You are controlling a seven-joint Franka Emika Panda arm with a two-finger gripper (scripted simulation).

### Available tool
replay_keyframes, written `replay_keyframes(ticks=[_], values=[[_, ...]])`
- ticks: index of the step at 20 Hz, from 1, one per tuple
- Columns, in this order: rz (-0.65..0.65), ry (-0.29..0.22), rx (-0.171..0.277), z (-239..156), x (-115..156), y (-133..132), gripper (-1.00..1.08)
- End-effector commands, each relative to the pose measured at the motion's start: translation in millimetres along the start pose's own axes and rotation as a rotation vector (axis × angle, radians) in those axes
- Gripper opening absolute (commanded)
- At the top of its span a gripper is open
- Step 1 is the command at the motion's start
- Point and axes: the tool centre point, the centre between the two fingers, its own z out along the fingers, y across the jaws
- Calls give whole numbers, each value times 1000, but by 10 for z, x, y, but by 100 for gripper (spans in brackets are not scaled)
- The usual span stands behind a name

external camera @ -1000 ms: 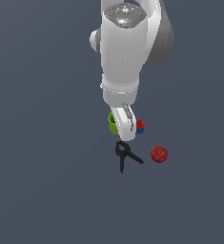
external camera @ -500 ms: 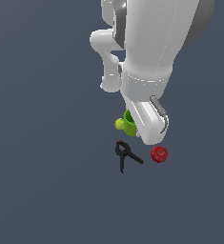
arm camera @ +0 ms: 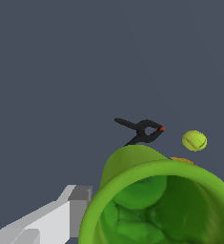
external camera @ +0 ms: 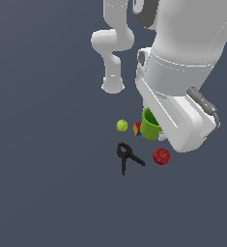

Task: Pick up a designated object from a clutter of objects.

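The designated object, a bright green cup [external camera: 149, 126], is gripped at its wall and tilted, half hidden behind the white hand in the exterior view. My gripper [external camera: 158, 135] is shut on it. The lower right of the wrist view is filled by the cup's rim and hollow inside [arm camera: 156, 205], with one pale finger [arm camera: 79, 202] against the outer wall; the other finger is out of sight. The rest of the clutter lies below: yellow-green ball [external camera: 121, 125], coloured cube [external camera: 137, 128], black clamp [external camera: 128, 157], red apple [external camera: 161, 156].
The arm's large white links [external camera: 182, 58] hang over the scene and hide the floor behind the cup. In the wrist view the clamp [arm camera: 142, 131] and the ball [arm camera: 194, 140] lie far beyond the cup on a plain dark grey floor [external camera: 47, 183].
The hand has risen from the clutter and swung toward the exterior camera with the green cup in it. The ball and cube now show beside the cup; clamp and apple have not moved.
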Motion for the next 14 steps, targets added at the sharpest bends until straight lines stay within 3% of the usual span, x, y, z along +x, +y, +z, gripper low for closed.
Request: replay_keyframes(ticks=[1, 14], values=[[0, 0, 1, -100, -52, -87, -100], [0, 0, 2, -349, -188, -330, -100]])
